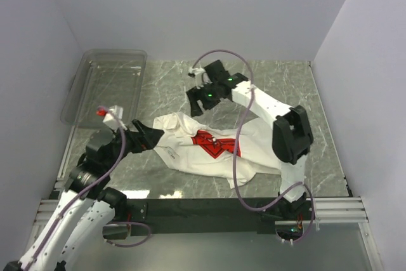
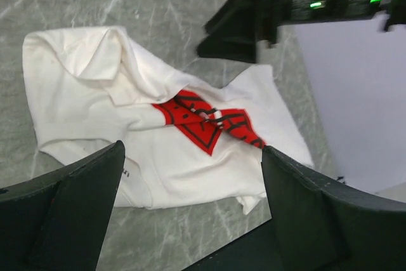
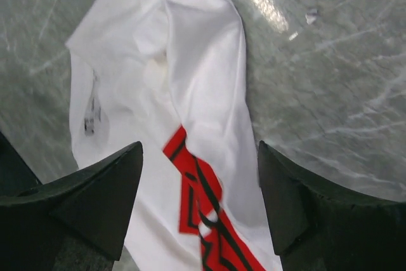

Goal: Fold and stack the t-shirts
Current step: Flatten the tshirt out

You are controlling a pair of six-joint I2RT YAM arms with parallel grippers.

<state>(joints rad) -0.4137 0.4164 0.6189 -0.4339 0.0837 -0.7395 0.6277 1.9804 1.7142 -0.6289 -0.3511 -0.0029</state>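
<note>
**Top external view: one crumpled shirt, both grippers wide and empty**

We see a single white t-shirt (image 1: 209, 150) lying bunched on the marble table (image 1: 285, 87), roughly at its middle. Its red print is twisted into a diagonal band, and its right-hand part runs under the right arm. A clear plastic bin (image 1: 108, 84) stands at the far left, well apart from the cloth.

The left gripper (image 1: 155, 139) sits at the shirt's left edge with its jaws spread wide and nothing between them. The right gripper (image 1: 204, 103) hangs just beyond the far edge of the shirt. Its wrist view also shows the jaws parted, with the fabric below them and not pinched.

We judge the work to be at the flattening stage: no fold is made and nothing is stacked. The next move calls for each gripper to come down on a separate outer edge, such as a shoulder or the hem, and to pinch a single layer. They would then pull apart so the print opens flat. Because the cloth is floppy, grabbing a doubled ridge would likely just drag the bundle along.
</note>
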